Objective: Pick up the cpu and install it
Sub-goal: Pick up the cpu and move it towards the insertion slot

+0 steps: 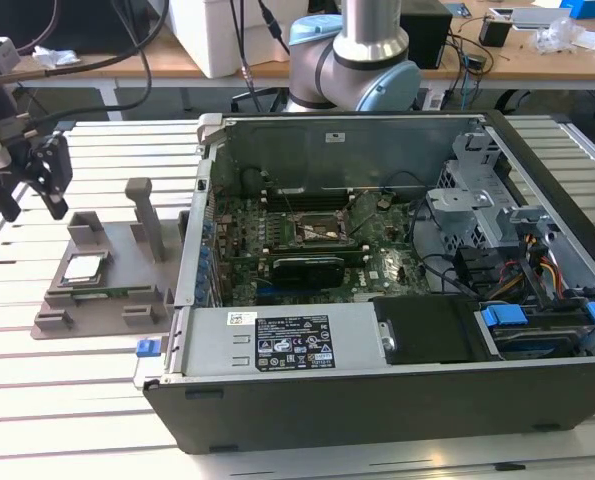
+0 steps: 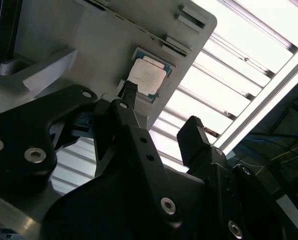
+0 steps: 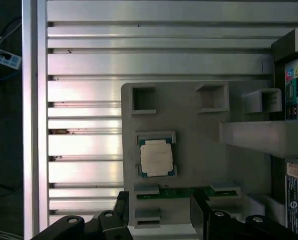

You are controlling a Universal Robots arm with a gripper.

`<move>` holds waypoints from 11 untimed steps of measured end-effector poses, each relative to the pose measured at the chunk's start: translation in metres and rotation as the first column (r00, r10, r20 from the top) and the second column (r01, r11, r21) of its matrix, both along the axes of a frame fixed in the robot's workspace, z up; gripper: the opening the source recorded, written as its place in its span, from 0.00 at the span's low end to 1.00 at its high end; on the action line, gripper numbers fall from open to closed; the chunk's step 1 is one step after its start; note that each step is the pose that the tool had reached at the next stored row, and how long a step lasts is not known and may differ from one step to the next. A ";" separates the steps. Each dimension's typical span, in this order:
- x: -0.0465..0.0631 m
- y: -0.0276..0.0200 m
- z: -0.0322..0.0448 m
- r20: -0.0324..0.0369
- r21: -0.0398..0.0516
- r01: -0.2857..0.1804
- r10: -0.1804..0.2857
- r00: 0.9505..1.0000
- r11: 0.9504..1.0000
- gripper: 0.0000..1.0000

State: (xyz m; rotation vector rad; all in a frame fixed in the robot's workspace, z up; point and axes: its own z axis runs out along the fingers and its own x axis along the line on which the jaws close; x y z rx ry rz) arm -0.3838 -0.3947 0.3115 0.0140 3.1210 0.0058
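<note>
Exterior view, my gripper [image 1: 32, 200]: fingers spread wide with nothing between them, hanging in the air at about ten o'clock from the grey tray [image 1: 117, 255].
Exterior view, cpu [image 1: 84, 268]: flat in a recess of the tray, silvery top up, at about five o'clock from my gripper and apart from it.
Exterior view, computer case [image 1: 377, 400]: open, just beside the tray at its three o'clock. The black socket [image 1: 322, 232] sits mid-board inside, well apart from the cpu.
Second wrist view, my gripper [image 2: 161, 107]: two black fingers [image 2: 138, 145] held wide, empty.
Second wrist view, cpu [image 2: 146, 77]: on the tray [image 2: 63, 30], beyond one fingertip, untouched.
First wrist view, my gripper [image 3: 160, 207]: wide, holding nothing.
First wrist view, cpu [image 3: 156, 157]: square in its recess on the tray [image 3: 204, 155], in line with the gap between my fingers.
First wrist view, green strip [image 3: 189, 191]: on the tray, between the cpu and my fingertips.
First wrist view, table [image 3: 83, 100]: silver slats under the tray.
</note>
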 end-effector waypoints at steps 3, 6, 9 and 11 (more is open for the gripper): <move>0.000 0.0000 -0.0027 0.000 0.000 0.000 0.000 1.000 1.000 0.60; 0.000 0.0000 -0.0060 0.000 0.000 0.000 0.000 1.000 1.000 0.60; 0.000 0.0000 -0.0087 0.000 0.000 0.000 0.000 1.000 1.000 0.60; 0.000 0.0000 -0.0109 0.000 0.000 0.000 0.000 1.000 1.000 0.60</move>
